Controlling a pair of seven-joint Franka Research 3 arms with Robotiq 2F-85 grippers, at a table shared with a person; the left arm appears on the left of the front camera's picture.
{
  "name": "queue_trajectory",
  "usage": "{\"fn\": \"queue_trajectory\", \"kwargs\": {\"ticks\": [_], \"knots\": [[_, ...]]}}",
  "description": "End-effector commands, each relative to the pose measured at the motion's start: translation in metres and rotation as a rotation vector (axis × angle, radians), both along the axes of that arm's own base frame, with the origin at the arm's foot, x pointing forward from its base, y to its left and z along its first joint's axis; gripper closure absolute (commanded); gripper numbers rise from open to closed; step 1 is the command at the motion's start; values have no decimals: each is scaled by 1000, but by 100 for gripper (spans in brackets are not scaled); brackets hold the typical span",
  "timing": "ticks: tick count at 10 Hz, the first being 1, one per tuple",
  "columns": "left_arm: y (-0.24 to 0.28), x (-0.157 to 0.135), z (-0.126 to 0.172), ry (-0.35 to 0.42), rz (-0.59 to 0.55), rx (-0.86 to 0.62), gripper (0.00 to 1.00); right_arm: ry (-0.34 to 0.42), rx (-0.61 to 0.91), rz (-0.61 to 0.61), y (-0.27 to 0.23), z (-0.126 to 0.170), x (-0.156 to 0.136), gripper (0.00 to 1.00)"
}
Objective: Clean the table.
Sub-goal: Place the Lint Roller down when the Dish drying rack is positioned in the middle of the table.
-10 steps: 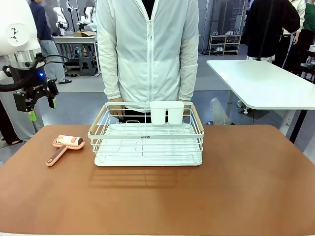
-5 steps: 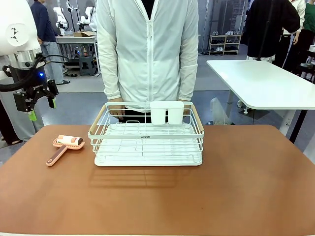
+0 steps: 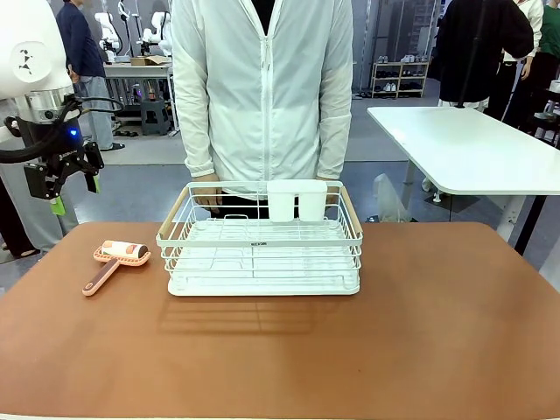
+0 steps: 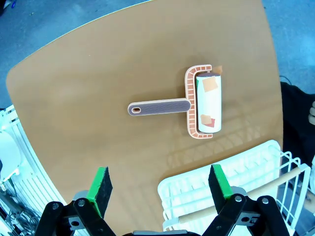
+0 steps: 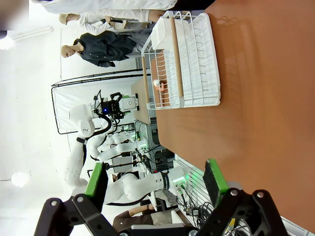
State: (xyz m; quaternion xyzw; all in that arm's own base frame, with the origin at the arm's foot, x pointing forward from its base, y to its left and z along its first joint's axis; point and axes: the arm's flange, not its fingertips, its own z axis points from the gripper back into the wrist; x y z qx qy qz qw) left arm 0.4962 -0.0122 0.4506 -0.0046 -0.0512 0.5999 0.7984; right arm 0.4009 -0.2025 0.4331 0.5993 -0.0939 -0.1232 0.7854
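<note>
The reddish-brown table [image 3: 367,350] carries a pink-handled lint roller [image 3: 116,257] near its left end. My left gripper [image 3: 74,194] hangs open in the air above and to the left of the roller, over the table's left end. The left wrist view looks down on the lint roller [image 4: 197,104] lying flat on the table [image 4: 88,73], with my left gripper [image 4: 160,184] open and nothing between its green pads. My right gripper [image 5: 155,179] is open and holds nothing, well off from the table [image 5: 261,108].
A white wire dish rack [image 3: 262,254] with a white cup holder stands mid-table, just right of the roller; the rack [image 4: 236,182] also borders the left wrist view. A person in a white jacket [image 3: 262,87] stands behind it. A white table [image 3: 464,149] stands at back right.
</note>
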Motion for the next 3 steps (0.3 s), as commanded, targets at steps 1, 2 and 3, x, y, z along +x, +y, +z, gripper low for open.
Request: {"fn": "queue_trajectory", "kwargs": {"ticks": [1,2,3], "knots": [[1,-2,3,-5,3,-1,0,-5,0,-1,0,2,-1,0],[1,-2,3,-5,3,-1,0,-5,0,-1,0,2,-1,0],[1,-2,3,-5,3,-1,0,-5,0,-1,0,2,-1,0]]}}
